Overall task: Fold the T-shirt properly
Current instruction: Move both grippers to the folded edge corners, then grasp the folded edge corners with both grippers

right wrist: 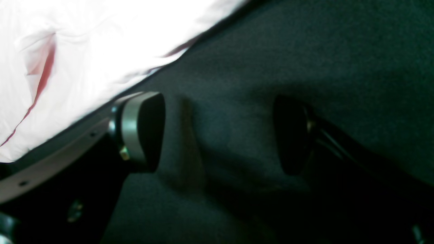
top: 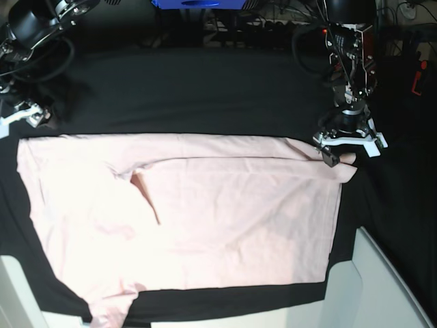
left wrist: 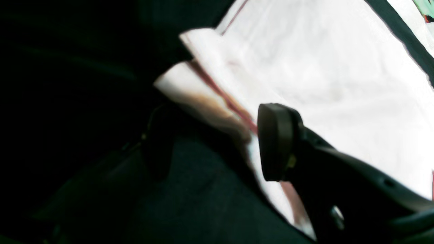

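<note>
The pale pink T-shirt [top: 205,219] lies spread flat, plain side up, on the black table cloth [top: 191,89]; a fold runs across its upper part. My left gripper [top: 349,154] sits at the shirt's upper right corner. In the left wrist view it [left wrist: 217,139] is open, one pad [left wrist: 276,142] over the T-shirt [left wrist: 322,67] and the other over the cloth, the layered shirt edge between them. My right gripper [top: 24,116] hovers just past the shirt's upper left corner. Seen from the right wrist, it [right wrist: 217,132] is open over bare cloth beside the T-shirt [right wrist: 84,51].
White table surface [top: 382,287] shows beyond the cloth at the bottom right and bottom left. A blue object [top: 194,3] and cables lie along the back edge. A green-printed item [left wrist: 425,10] sits beyond the shirt in the left wrist view.
</note>
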{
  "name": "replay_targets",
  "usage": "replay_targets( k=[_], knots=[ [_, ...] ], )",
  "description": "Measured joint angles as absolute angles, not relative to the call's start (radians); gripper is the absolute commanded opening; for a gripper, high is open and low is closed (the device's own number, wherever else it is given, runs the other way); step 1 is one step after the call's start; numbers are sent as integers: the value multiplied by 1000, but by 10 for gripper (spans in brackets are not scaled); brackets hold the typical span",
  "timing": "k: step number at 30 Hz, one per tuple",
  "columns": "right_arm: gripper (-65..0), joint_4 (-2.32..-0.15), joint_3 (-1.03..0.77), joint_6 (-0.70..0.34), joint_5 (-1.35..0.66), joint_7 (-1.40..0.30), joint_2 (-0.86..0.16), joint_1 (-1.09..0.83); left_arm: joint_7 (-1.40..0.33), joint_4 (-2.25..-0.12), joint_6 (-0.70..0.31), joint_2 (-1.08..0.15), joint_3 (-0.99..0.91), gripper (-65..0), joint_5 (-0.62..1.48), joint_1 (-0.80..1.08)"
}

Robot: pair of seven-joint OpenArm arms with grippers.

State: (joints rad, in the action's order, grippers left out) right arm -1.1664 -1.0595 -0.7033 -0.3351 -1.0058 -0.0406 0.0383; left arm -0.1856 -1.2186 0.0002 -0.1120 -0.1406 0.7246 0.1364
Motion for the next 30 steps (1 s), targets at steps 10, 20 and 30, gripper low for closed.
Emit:
replay_targets(
  k=[10, 20, 30],
  knots=[
    [-180, -1166, -1060, -703, -335, -1007, -41, 38, -183, -1167, 1, -112, -141, -270, 724, 125],
    [-180, -1166, -1060, -703, -336, -1006, -41, 38, -155, -1061, -4, -120, -143, -272, 723, 45],
    [-180, -1166, -1060, -703, -335, -1007, -41, 38, -172, -1052, -3, -120, -142, -553, 723, 37]
  ],
)
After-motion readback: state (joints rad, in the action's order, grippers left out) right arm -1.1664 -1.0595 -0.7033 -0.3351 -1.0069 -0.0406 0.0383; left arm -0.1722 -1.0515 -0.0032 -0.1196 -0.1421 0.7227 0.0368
